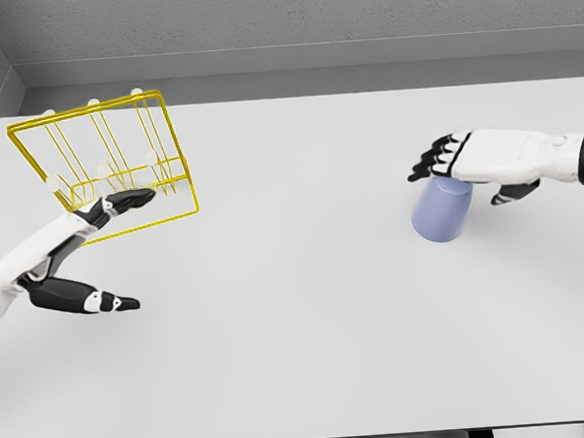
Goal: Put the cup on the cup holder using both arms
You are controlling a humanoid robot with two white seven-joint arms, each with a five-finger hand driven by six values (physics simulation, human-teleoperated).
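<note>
A pale blue-lilac cup (443, 209) stands upside down on the white table at the right. My right hand (460, 162) hovers just over its top, fingers stretched out flat, thumb hanging down beside the cup, holding nothing. A yellow wire cup holder (105, 165) with white-tipped pegs sits at the far left, tilted up. My left hand (109, 252) lies at the holder's front edge; its fingers are spread, with the upper fingers (121, 204) touching or overlapping the lower wire and the thumb (105, 301) pointing right below.
The white table (299, 319) runs from its front edge at the bottom of the picture to a grey wall at the back. A wide stretch of tabletop separates holder and cup.
</note>
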